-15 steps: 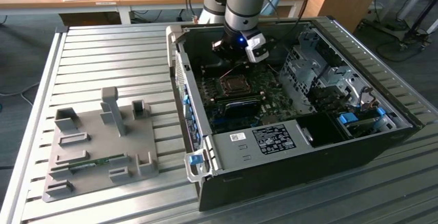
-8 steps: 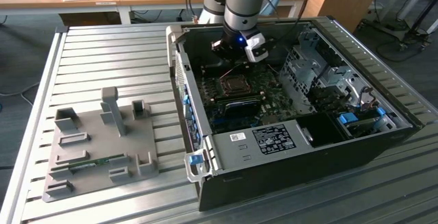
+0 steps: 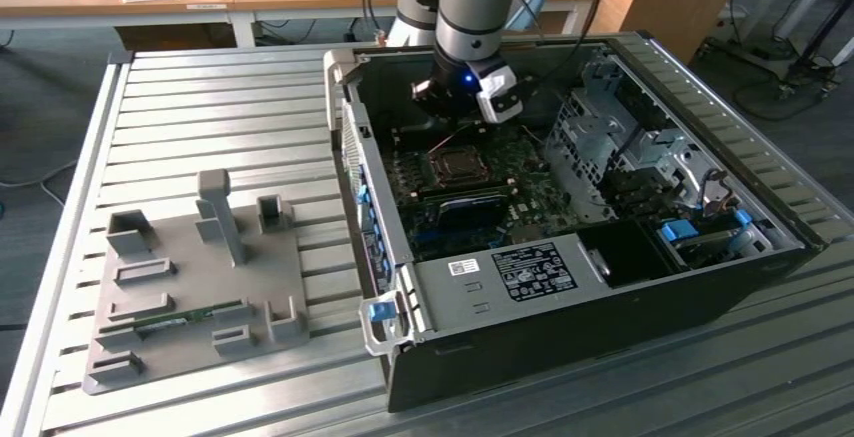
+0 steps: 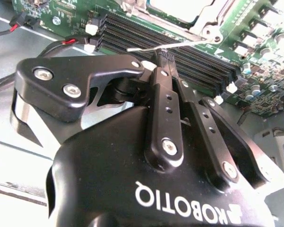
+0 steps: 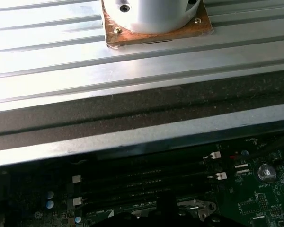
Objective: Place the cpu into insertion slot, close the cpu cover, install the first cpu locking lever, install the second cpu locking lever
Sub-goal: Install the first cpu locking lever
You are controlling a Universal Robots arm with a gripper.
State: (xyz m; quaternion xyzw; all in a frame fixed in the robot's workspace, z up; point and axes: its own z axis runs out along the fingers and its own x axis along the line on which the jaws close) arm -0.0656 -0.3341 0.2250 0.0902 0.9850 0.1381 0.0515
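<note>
A slatted, silvery metal table (image 3: 214,107) carries two things in the exterior view: an open black computer case (image 3: 561,327) lying from its centre towards 3 o'clock, and a grey holder plate (image 3: 194,297) with upright blocks at 8 o'clock.

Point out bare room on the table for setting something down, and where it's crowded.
Bare slats lie on the table between the grey fixture plate and the edge toward the wooden desk. Crowded: the computer case, where the gripper hangs over the motherboard.
</note>
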